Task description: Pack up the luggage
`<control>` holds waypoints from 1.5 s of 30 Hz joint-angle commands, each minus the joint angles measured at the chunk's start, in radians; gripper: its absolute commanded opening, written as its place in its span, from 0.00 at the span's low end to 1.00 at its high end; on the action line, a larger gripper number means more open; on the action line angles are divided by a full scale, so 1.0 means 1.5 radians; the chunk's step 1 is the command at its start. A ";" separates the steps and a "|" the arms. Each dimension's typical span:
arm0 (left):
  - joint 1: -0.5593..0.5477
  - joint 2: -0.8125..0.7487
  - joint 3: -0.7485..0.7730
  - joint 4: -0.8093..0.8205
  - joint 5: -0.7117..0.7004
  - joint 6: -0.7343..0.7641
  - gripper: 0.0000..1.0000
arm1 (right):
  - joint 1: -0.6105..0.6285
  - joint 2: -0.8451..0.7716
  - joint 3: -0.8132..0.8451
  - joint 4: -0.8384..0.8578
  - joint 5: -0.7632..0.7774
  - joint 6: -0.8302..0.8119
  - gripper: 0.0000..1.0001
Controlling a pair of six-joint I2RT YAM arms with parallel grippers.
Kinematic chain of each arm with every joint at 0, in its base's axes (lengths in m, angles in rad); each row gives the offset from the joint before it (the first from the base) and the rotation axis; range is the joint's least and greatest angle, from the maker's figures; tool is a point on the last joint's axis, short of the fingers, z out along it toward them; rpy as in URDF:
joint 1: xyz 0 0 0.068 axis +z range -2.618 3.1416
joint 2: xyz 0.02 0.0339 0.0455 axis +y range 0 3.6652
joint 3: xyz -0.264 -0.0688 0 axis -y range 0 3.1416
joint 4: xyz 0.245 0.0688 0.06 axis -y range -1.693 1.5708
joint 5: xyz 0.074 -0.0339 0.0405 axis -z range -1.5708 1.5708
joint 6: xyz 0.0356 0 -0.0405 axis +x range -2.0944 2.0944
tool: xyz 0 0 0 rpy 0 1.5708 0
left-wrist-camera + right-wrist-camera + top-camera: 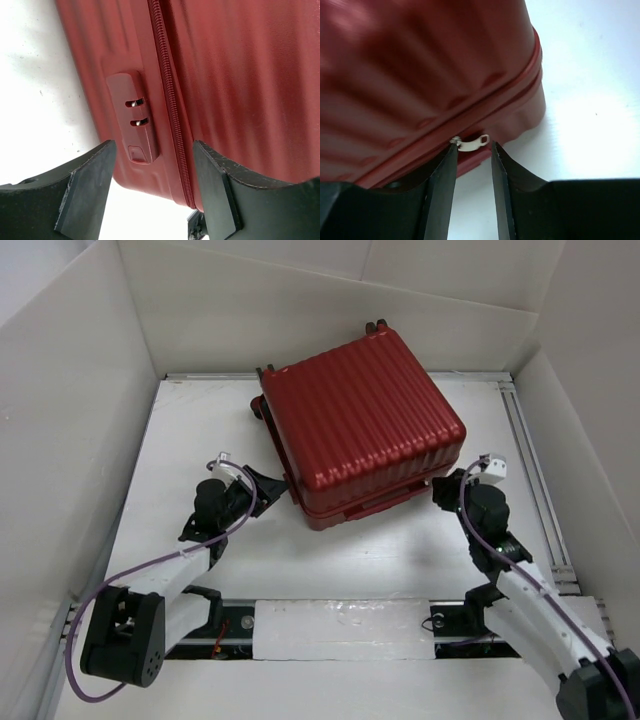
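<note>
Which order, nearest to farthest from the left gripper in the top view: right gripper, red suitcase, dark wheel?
1. Red suitcase, right beside the left gripper.
2. Dark wheel, at the suitcase's back left corner.
3. Right gripper, across the suitcase's front.

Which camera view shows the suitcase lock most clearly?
Left wrist view: the lock sits large and sharp on the suitcase. From the top I cannot make it out; the right wrist view faces another edge.

A white desk fills the middle of the frame, boxed in by plain white panels: left wall, back wall, right wall. A metal rail lines the desk's right edge. The light is soft and even.
</note>
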 commanded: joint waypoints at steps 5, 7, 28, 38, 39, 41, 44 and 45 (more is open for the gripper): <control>-0.002 0.004 0.015 0.041 0.008 0.014 0.59 | 0.016 -0.018 0.020 -0.021 -0.047 0.000 0.41; -0.002 -0.003 0.015 0.041 0.014 0.014 0.59 | 0.016 0.049 0.057 -0.021 -0.068 -0.026 0.41; -0.002 -0.016 0.009 0.062 0.014 0.014 0.57 | 0.058 0.215 0.182 -0.050 0.047 -0.078 0.38; -0.002 -0.010 0.003 0.074 0.014 0.014 0.54 | 0.050 0.253 0.209 -0.056 0.081 -0.091 0.27; -0.002 -0.010 0.003 0.074 0.014 0.014 0.54 | 0.050 0.253 0.209 -0.056 0.091 -0.091 0.24; -0.002 -0.010 0.003 0.074 0.014 0.014 0.53 | 0.058 0.260 0.216 -0.056 0.113 -0.098 0.23; -0.002 -0.010 0.003 0.074 0.014 0.014 0.53 | 0.074 0.260 0.223 -0.056 0.163 -0.098 0.18; -0.002 -0.010 0.003 0.074 0.014 0.014 0.52 | 0.081 0.267 0.229 -0.056 0.176 -0.098 0.13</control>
